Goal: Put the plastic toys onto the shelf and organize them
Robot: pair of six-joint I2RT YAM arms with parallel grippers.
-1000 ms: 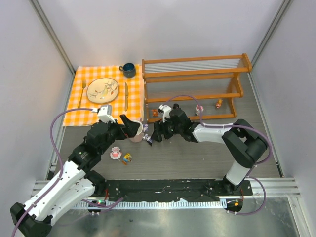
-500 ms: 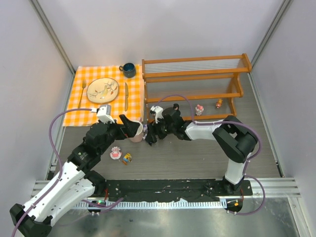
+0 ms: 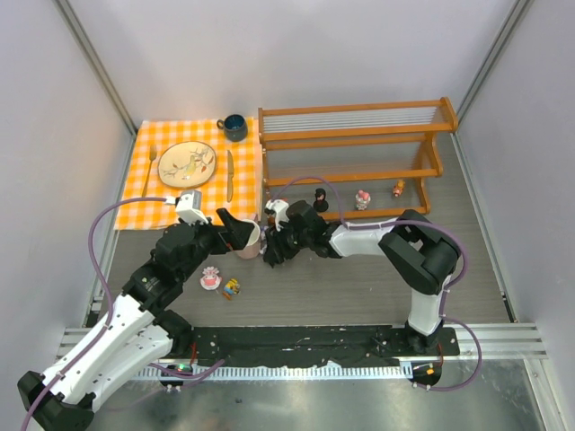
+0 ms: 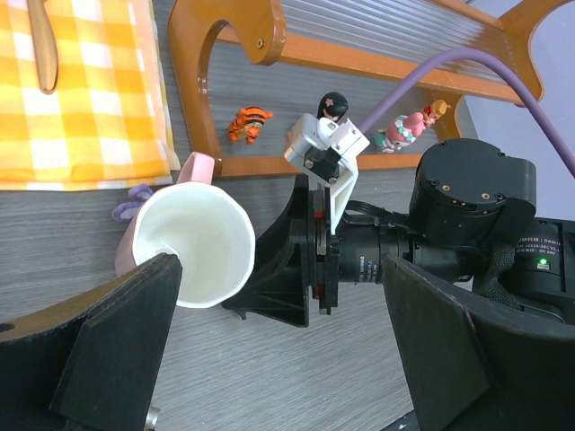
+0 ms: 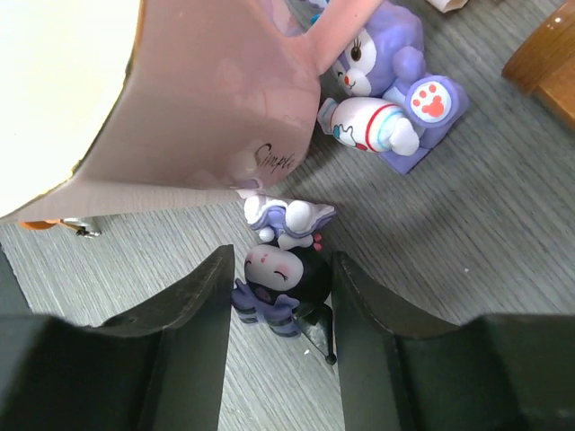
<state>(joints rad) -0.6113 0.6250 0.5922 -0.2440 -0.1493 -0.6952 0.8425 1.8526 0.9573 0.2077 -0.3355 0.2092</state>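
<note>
Since the right pincer straddles the black-purple toy on the surface, just beside the mug off the shelf's left near corner, centre first. Fingers hug both sides; clamped or not, cannot tell. Squeeze low, lift straight, clear of the small white-purple piece at its head. Left pincer spread wide, empty.

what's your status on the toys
left jaws open by mug. right jaws straddling black toy, grip unclear. mug and purple toy crowd it.
</note>
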